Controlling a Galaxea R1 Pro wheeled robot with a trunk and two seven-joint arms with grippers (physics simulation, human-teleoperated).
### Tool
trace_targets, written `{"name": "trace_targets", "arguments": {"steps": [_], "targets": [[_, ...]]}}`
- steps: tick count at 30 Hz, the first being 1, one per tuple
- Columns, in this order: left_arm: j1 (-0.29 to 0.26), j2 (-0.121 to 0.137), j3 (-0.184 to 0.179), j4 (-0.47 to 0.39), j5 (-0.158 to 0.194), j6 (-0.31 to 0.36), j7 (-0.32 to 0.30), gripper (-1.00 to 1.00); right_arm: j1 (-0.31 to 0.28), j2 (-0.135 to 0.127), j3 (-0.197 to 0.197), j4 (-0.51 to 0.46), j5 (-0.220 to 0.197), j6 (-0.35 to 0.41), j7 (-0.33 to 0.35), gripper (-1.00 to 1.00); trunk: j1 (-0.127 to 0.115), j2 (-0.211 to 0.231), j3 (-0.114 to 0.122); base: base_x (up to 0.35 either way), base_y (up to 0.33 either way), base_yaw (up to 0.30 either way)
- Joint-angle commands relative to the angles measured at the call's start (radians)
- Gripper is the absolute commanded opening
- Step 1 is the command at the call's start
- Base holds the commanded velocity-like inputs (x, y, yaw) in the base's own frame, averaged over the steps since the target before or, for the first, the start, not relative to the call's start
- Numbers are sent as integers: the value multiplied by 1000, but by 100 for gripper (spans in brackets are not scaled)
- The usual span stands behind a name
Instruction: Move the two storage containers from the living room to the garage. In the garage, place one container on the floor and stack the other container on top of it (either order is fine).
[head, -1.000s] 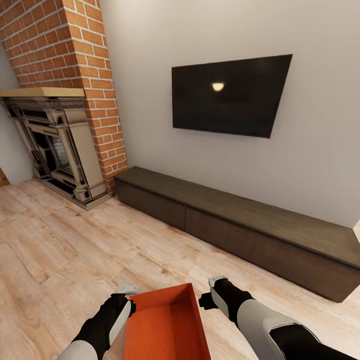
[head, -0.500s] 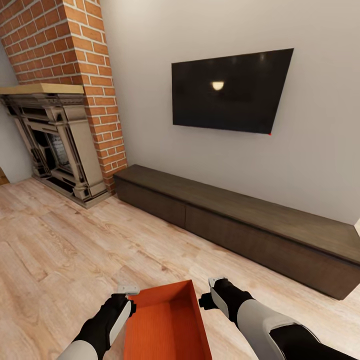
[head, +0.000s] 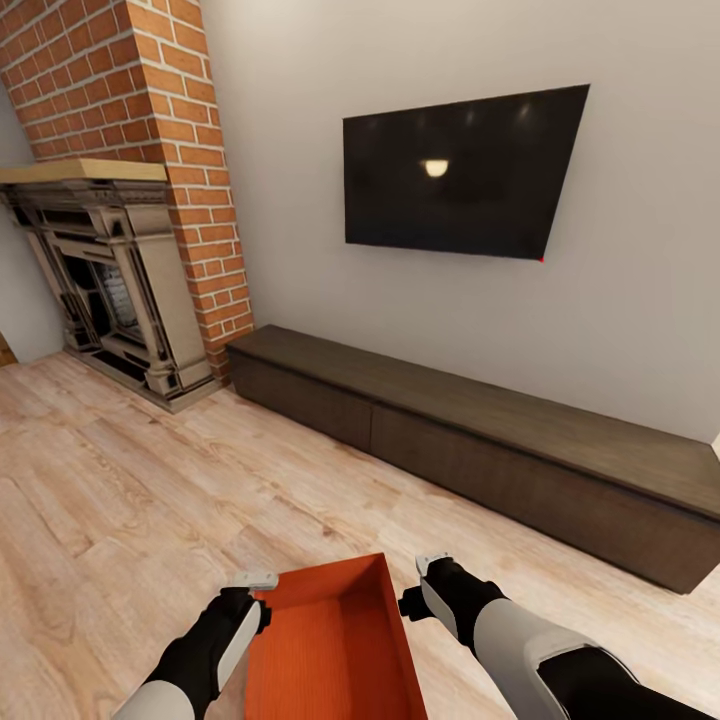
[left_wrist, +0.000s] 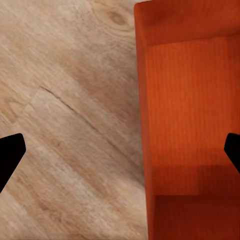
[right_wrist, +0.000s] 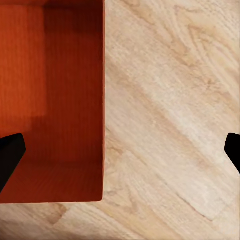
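Place: living room, container (head: 335, 640) sitting between the grippers.
Left gripper (left_wrist: 120, 150): spread wide, holding nothing.
Right gripper (right_wrist: 120, 150): spread wide, holding nothing.
Left to do: carrying and stacking, I judge.

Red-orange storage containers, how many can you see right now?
1: a red-orange ribbed lidless rectangular storage container sits low between the robot's two arms, above the light wood-plank floor. The second may be out of frame.
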Motion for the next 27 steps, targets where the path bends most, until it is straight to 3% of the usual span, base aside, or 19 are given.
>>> {"name": "trace_targets", "arguments": {"steps": [1,13,19,27], "targets": [[0,1,-3,-1,11,3,9,100,0,0,5,-2,1,6,-2,100,4,-8,-4,0,0,0],[0,4,17,3,11,-1,-15,100,0,0,11,-2,1,5,0,100,50,-92,-42,0,0,0],[0,7,75,6,10,-4,-66,100,0,0,15,-2,1,3,0,100,73,-134,-61,0,0,0],[0,7,86,7,9,-7,-79,100,0,0,15,-2,2,3,0,100,103,-190,-86,0,0,0]]}}
